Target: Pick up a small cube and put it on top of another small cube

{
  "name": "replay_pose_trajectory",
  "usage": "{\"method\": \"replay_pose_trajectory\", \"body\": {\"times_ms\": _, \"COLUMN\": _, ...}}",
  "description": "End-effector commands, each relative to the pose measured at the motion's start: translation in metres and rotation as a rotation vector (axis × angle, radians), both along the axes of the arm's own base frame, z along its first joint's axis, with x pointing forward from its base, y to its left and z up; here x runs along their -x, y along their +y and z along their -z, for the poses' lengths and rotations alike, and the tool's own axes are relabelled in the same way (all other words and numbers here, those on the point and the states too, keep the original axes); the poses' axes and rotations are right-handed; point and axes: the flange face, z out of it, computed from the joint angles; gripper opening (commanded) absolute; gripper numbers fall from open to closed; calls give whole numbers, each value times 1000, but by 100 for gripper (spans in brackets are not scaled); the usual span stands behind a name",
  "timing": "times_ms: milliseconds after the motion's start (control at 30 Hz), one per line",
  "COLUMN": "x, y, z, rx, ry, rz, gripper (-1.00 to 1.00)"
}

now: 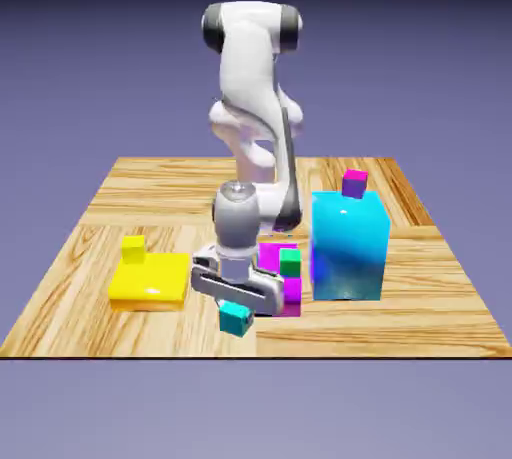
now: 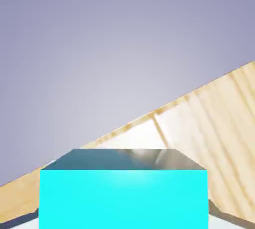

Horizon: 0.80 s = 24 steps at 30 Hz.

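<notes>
In the exterior view, the fingers of the gripper [image 1: 237,309] are closed on the teal cube [image 1: 236,320], held near the table's [image 1: 420,297] front edge, well apart from the yellow cube [image 1: 133,248] resting on the flat yellow block [image 1: 150,282]. In the hand view, the teal cube [image 2: 123,195] is seen large between the hidden fingertips. It is judged light, rigid and smooth-faced, best gripped across opposite flat sides.

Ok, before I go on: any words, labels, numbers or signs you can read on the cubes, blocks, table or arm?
None: no text, number or sign shows in either view.
The teal cube at the gripper has plain faces; it fills the hand view, unmarked.
The small yellow cube, the flat yellow block, the tall cyan block and the wooden table are all blank.
</notes>
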Motion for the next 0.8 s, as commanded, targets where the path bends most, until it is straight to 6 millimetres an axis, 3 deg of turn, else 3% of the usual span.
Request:
{"method": "replay_pose_trajectory", "body": {"times_ms": 0, "x": 9, "y": -22, "z": -10, "rx": 9, "ry": 1, "rz": 31, "gripper": -100}}
{"method": "replay_pose_trajectory", "body": {"times_ms": 133, "x": 58, "y": -101, "z": -47, "rx": 28, "ry": 4, "rz": 158, "gripper": -100}}
{"method": "replay_pose_trajectory", "body": {"times_ms": 233, "x": 104, "y": -149, "z": -69, "rx": 28, "ry": 5, "rz": 254, "gripper": -100}}
{"method": "replay_pose_trajectory", "body": {"times_ms": 367, "x": 173, "y": -197, "z": -92, "rx": 8, "ry": 3, "rz": 379, "gripper": -100}}
{"method": "replay_pose_trajectory", "body": {"times_ms": 467, "x": 222, "y": -219, "z": -102, "rx": -17, "ry": -4, "rz": 459, "gripper": -100}}
{"method": "replay_pose_trajectory", "body": {"times_ms": 500, "x": 222, "y": -219, "z": -102, "rx": -17, "ry": -4, "rz": 459, "gripper": -100}}
{"method": "replay_pose_trajectory", "body": {"times_ms": 700, "x": 220, "y": -221, "z": -33, "rx": -17, "ry": -4, "rz": 459, "gripper": -100}}
{"method": "replay_pose_trajectory", "body": {"times_ms": 733, "x": 220, "y": -221, "z": -32, "rx": -17, "ry": -4, "rz": 459, "gripper": -100}}
{"method": "replay_pose_trajectory", "body": {"times_ms": 767, "x": 220, "y": -221, "z": -32, "rx": -17, "ry": -4, "rz": 459, "gripper": 100}}
